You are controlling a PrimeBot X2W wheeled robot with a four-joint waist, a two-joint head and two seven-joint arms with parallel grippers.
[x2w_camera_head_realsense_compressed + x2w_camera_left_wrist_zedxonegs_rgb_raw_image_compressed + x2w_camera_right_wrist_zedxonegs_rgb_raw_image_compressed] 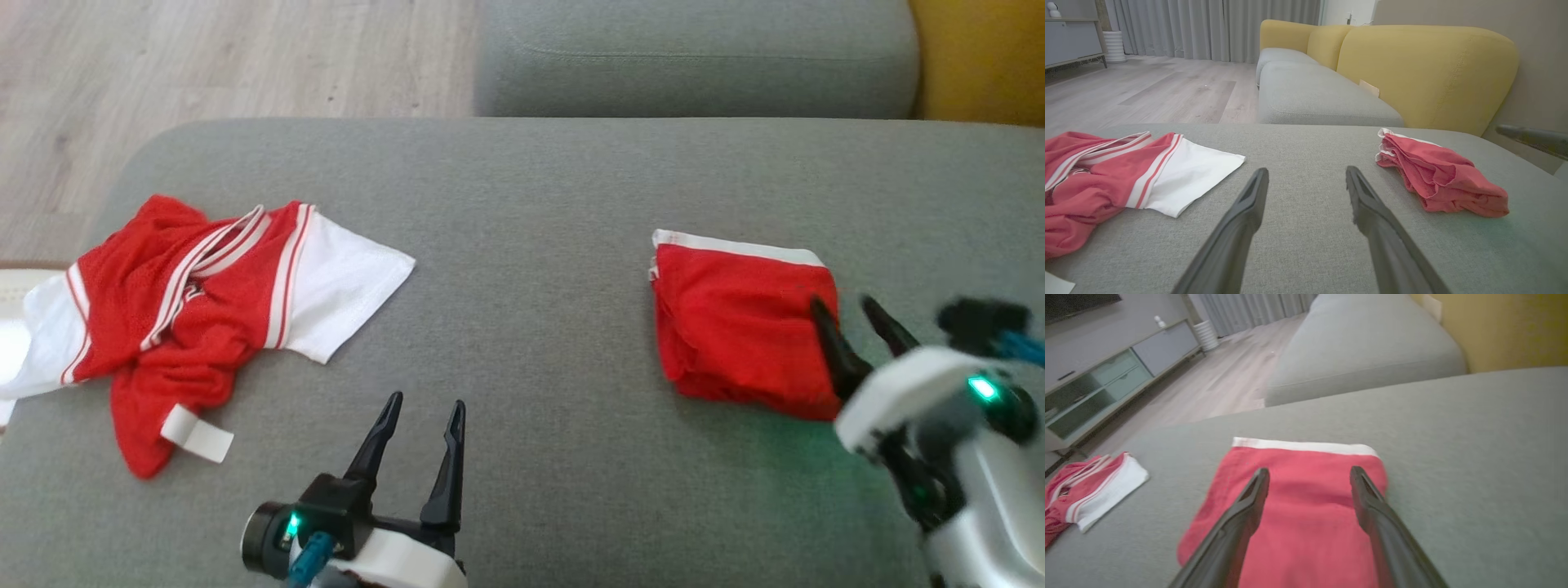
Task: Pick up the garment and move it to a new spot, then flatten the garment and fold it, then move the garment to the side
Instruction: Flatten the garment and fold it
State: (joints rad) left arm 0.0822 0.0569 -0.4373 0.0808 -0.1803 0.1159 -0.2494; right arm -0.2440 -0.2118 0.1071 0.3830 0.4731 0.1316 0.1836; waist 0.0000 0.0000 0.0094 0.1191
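Holding the right claw (841, 302) released over the folded red garment (735, 327). Holding the left claw (428, 401) released above the cushion (531, 245).

The folded red garment (739, 327) is soft matt mesh cloth; the grey sofa cushion (531, 204) coarse woven fabric; the left claw (428, 400) matt black plastic.

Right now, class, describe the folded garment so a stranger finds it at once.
Start at the wide grey cushion. On its right side, by the right gripper, lies the folded red garment. Unlike the crumpled red-and-white jersey at left, it is a neat block with one white edge.
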